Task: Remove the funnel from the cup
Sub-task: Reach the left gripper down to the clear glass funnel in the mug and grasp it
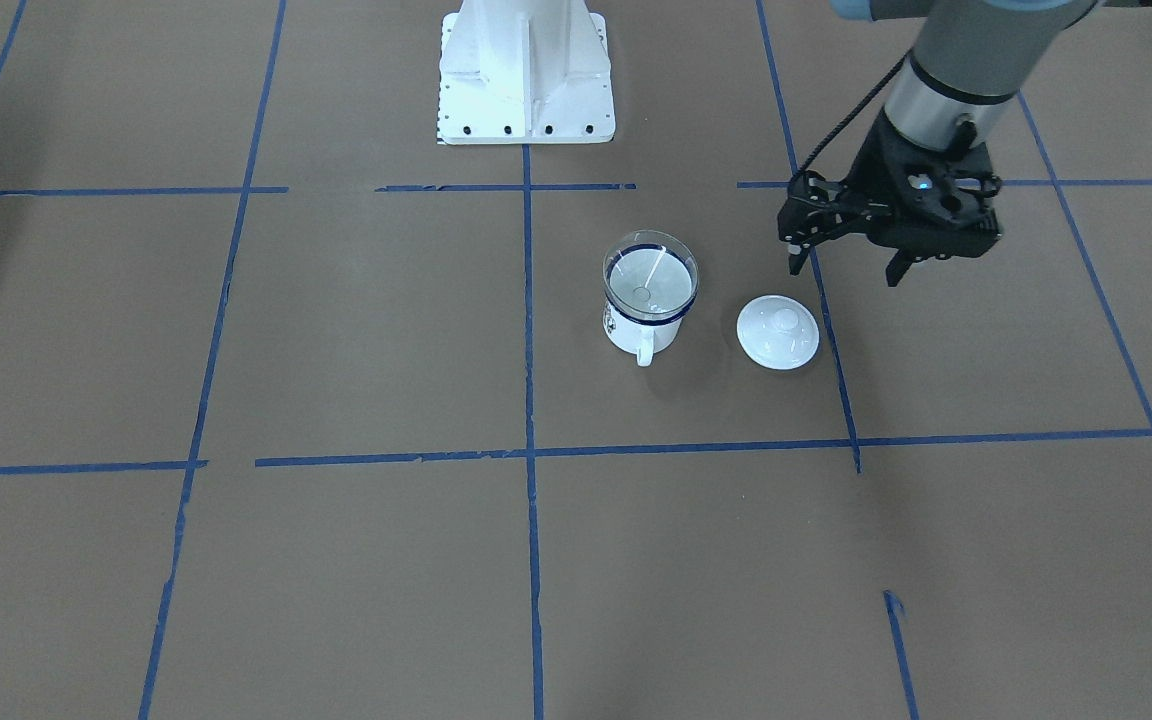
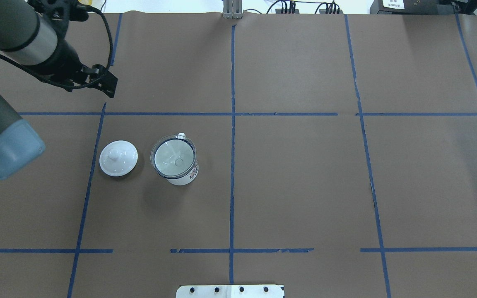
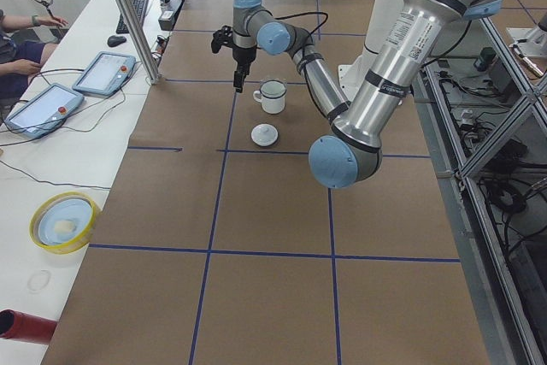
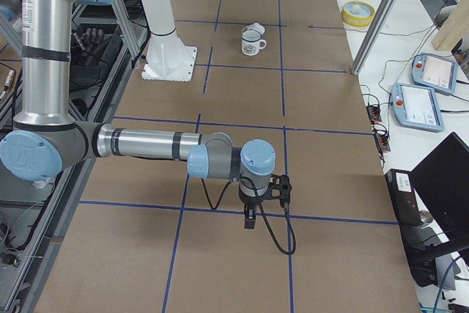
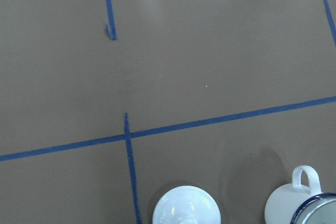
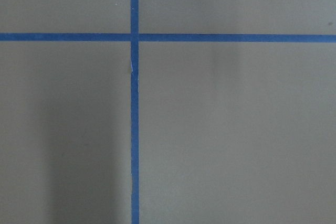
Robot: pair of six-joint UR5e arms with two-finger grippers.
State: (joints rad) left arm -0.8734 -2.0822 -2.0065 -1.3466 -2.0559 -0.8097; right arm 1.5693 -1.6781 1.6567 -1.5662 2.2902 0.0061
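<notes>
The cup (image 1: 641, 335), a white enamel mug with a dark blue rim, stands upright on the brown table. The clear funnel (image 1: 648, 280) sits in its mouth, as wide as the rim. Both also show in the overhead view, cup (image 2: 185, 176) and funnel (image 2: 173, 156). My left gripper (image 1: 844, 272) hangs open and empty above the table, off to the side of the round white lid (image 1: 778, 332) and apart from the cup. My right gripper (image 4: 249, 216) shows only in the exterior right view, low over bare table far from the cup. It is open.
The knobbed white lid (image 2: 118, 158) lies flat just beside the cup. The robot's white base (image 1: 526, 75) stands behind the cup. Blue tape lines grid the brown table cover. A side bench with tablets (image 3: 43, 108) and a yellow dish (image 3: 61, 221) runs along the far edge.
</notes>
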